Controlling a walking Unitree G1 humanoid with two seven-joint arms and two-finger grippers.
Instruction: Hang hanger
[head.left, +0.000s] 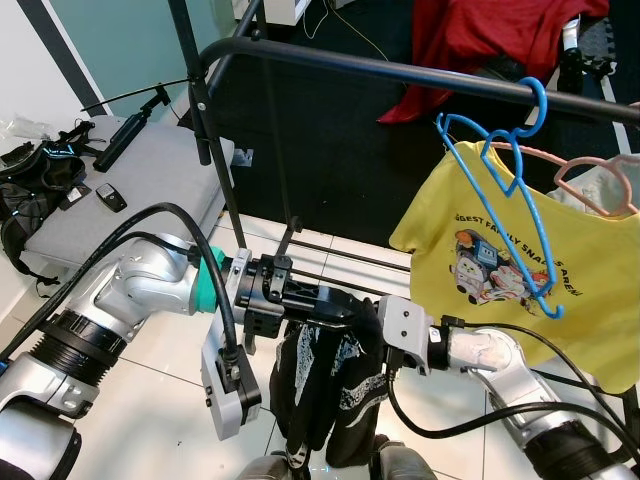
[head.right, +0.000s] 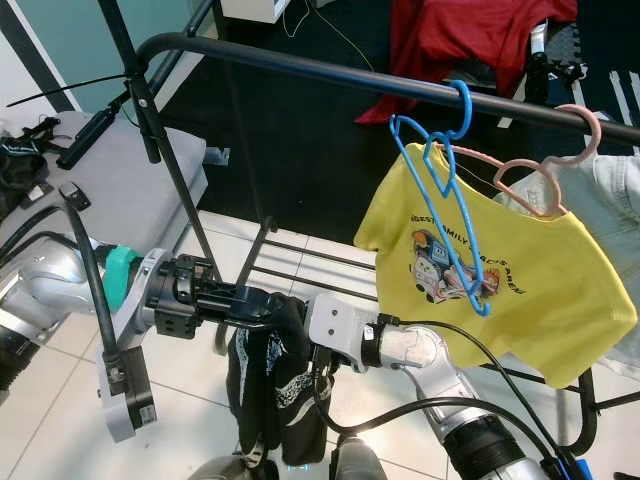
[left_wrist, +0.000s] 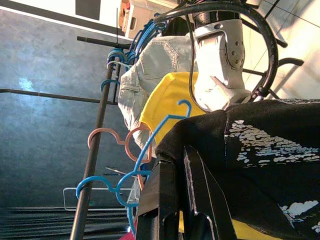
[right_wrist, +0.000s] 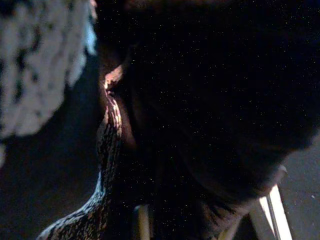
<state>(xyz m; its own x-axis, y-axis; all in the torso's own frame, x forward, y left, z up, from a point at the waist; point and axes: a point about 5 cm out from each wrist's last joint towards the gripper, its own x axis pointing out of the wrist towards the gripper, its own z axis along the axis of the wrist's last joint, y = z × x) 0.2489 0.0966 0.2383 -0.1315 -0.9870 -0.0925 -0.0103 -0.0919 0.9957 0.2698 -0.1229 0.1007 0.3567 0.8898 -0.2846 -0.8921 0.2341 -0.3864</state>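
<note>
A black garment (head.left: 320, 390) with white print hangs in folds between my two grippers, low in front of the black clothes rail (head.left: 400, 72). My left gripper (head.left: 335, 305) reaches in from the left, its black fingers (left_wrist: 165, 200) close together with the cloth draped over their tips. From the right, my right gripper (head.left: 372, 322) is buried in the same cloth, and the right wrist view shows dark fabric up close. No hanger can be made out inside the garment. On the rail hang an empty blue hanger and a pink hanger with a yellow T-shirt (head.left: 480, 230).
A pale denim piece hangs at the rail's right end. The rack's upright post (head.left: 205, 110) and low crossbars (head.left: 340, 255) stand just ahead. A grey case (head.left: 110, 190) with black gear lies left; a red cloth (head.left: 480, 40) lies behind.
</note>
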